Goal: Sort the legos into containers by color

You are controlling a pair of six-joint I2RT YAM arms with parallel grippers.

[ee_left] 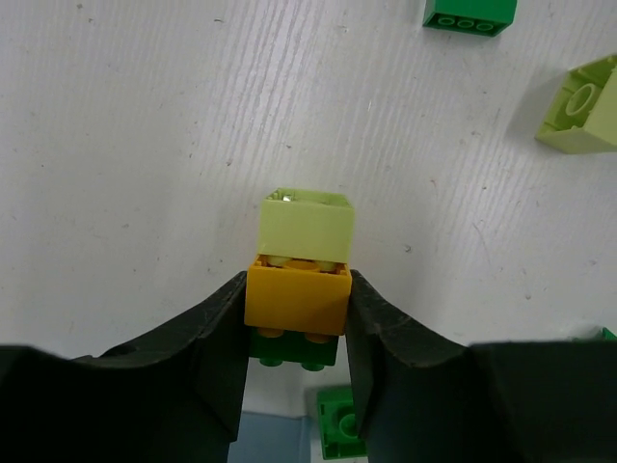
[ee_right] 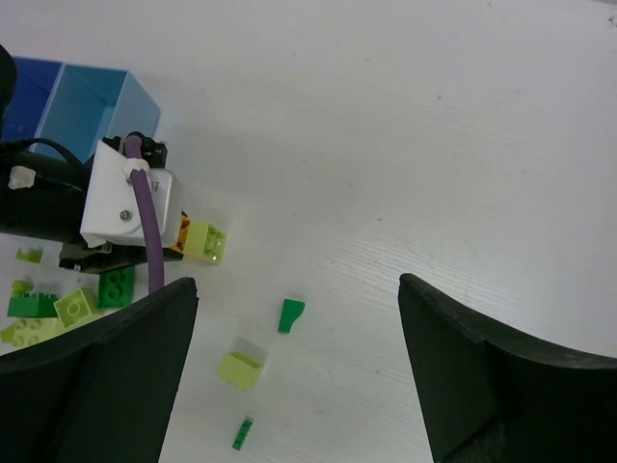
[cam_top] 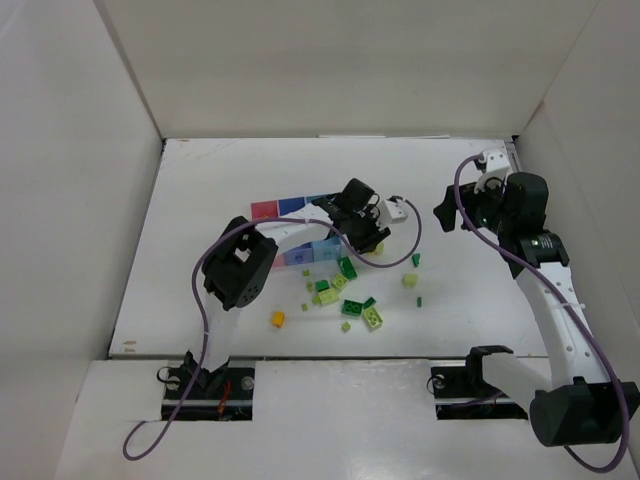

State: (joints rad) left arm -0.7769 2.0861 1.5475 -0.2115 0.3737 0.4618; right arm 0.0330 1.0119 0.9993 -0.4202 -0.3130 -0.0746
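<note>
On the white table (cam_top: 200, 250), just right of the containers (cam_top: 292, 207), the left gripper (cam_top: 372, 240) reaches out over the scattered bricks. In its wrist view we see the left gripper (ee_left: 297, 309) pinching an orange-yellow brick (ee_left: 297, 299) between its two black fingers (ee_left: 217, 338), one pad pressed against each side. A pale lime brick (ee_left: 307, 224) is stuck to the far face of that orange one, and a dark green brick (ee_left: 294, 349) shows at its near face, so the three form one small stack; we cannot tell whether the stack touches the table. The containers (ee_right: 96, 96) sit in a row, their middle partly hidden by the left arm in the overhead view. The loose legos (cam_top: 345, 295) lie in a cluster just in front of the bins, with a single orange piece (cam_top: 278, 319) apart to the left and a lime piece (cam_top: 410, 281) off to the right. The right gripper (cam_top: 447, 214) hangs well to the right of all this; from its own camera the right gripper (ee_right: 299, 376) is spread wide with nothing between its fingers, looking down on a lime block (ee_right: 241, 369) and a small dark green wedge (ee_right: 289, 315).
</note>
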